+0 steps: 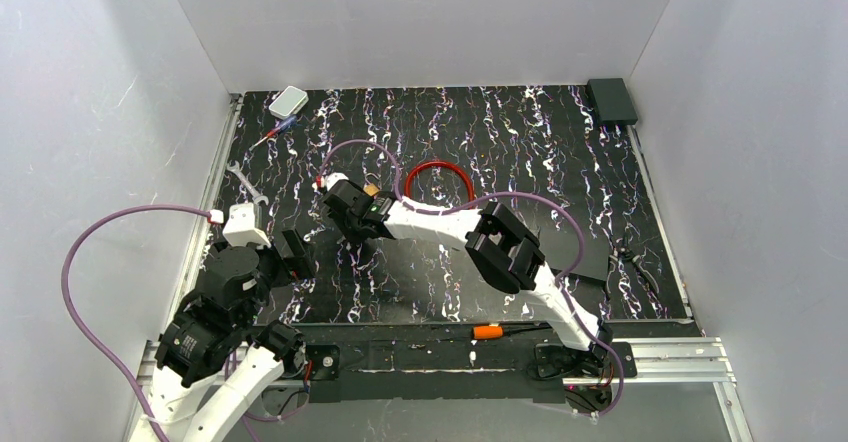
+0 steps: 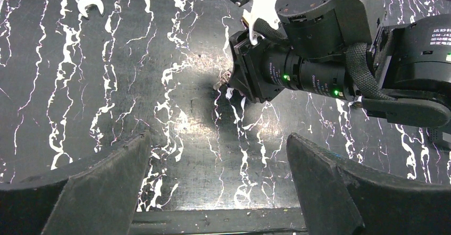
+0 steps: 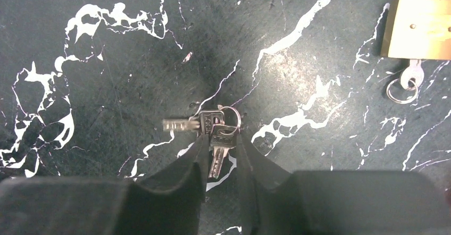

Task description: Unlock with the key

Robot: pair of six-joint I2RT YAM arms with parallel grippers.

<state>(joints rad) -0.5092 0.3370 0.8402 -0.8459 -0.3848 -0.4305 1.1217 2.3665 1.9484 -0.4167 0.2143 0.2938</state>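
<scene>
The task was in an early stage, in our judgement. The right gripper [image 3: 219, 139] had its two fingers drawn together on the key [image 3: 217, 158], a little left of the middle of the table [image 1: 560, 152]. The key was not in the padlock [image 3: 420, 27], which lay near but apart from it. To carry the key to the lock, put it in and turn it was all left to do. The left gripper [image 2: 218, 144] hung at the near left with its fingers wide apart, holding nothing.

We counted two keys on one ring [image 3: 230, 119]: the gripped one and a second key [image 3: 181, 124] pointing sideways. What looked like a third key [image 3: 412, 76], with its own small ring, touched the padlock's edge. We also saw one padlock, one wrench [image 1: 245, 184], one red hoop [image 1: 440, 180] and one orange-handled tool [image 1: 488, 331].
</scene>
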